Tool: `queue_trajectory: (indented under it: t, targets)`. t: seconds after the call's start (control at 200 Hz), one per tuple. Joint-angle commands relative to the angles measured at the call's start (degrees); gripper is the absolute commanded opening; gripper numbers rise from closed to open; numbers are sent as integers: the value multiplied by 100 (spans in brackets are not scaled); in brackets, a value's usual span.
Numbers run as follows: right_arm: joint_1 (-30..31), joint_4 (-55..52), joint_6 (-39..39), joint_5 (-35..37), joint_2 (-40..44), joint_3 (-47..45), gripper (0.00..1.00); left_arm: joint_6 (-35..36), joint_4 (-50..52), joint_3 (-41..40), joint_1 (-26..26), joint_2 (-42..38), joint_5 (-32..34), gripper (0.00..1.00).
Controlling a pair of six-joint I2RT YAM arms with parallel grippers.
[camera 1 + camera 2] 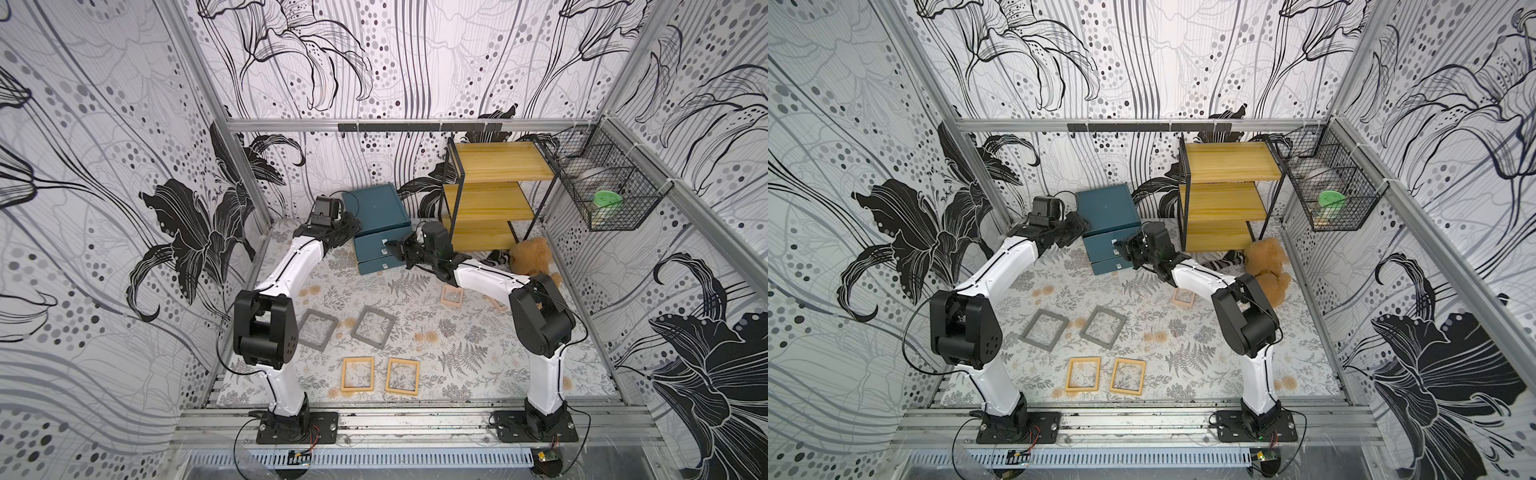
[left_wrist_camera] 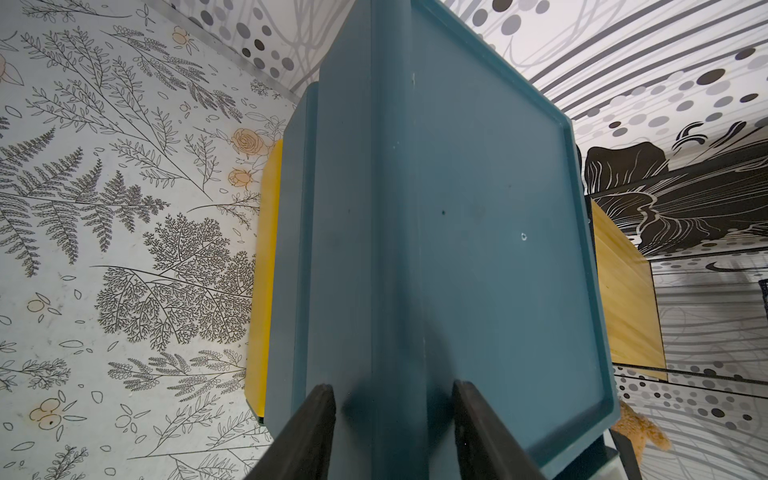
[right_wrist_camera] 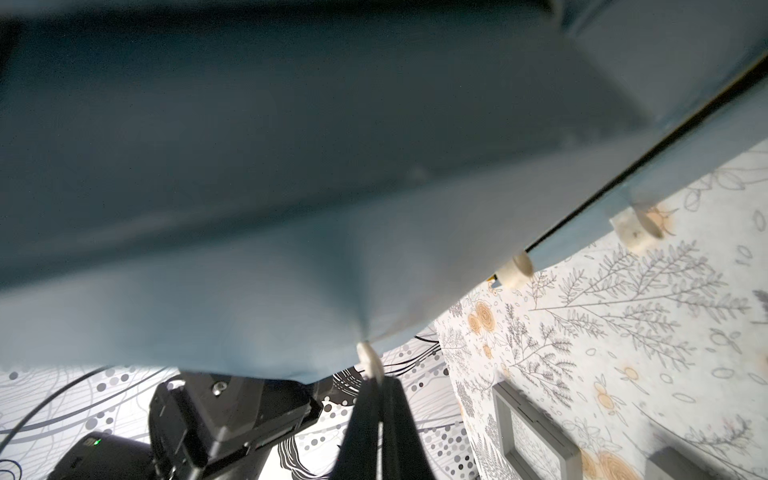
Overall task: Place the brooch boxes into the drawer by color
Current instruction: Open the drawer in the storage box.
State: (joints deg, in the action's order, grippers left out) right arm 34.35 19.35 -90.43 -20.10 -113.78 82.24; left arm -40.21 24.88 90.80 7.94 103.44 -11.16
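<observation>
While every drawer looks shut and all five boxes lie loose on the tabletop, I log this as the drawer-opening step, not yet under way.

- Small boxy teal-blue chest [image 1: 374, 208]: near the far edge, standing skewed to it.
- Top teal drawer [image 1: 372, 242], as I read it: its small round cream-white pull [image 3: 368, 353] is pinched between the right fingers [image 3: 363, 432], which are closed tight.
- Left fingers [image 2: 316, 424]: partly apart, straddling the chest's upper edge. I cannot tell whether they press on it.
- Grey flat frame-like brooch box [image 1: 318, 328] and second grey brooch box [image 1: 373, 330]: mid-tabletop, toward the left edge.
- Yellow-tan frame-like brooch box [image 1: 357, 375] and second yellow-tan brooch box [image 1: 402, 376]: side by side near the near edge.
- Smaller pale pink-beige brooch box [image 1: 452, 296]: toward the right edge, just beside the right forearm.

Hazards, my judgement:
- The pull is tiny, so a hard tug could slip the fingers off it.
- If the left brace is loose, the whole chest may slide or tip forward instead of the drawer opening.
- With the chest skewed, an off-axis pull could jam the drawer.
- The withdrawing forearm could sweep the pink-beige box.
</observation>
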Motion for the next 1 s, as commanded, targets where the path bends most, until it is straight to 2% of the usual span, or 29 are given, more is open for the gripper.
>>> queue_trajectory:
  t: [0.0,0.436,0.996]
  targets:
    - [105,-255,-30,22,327,-242,0,-3,-71,15,3,104,61,50]
    - [232,-628,-69,85,1217,-1113,0,-27,-36,51,1,105,87,49]
    - [441,-1480,-282,221,2168,-1629,0,-127,-45,104,-3,128,-4,48]
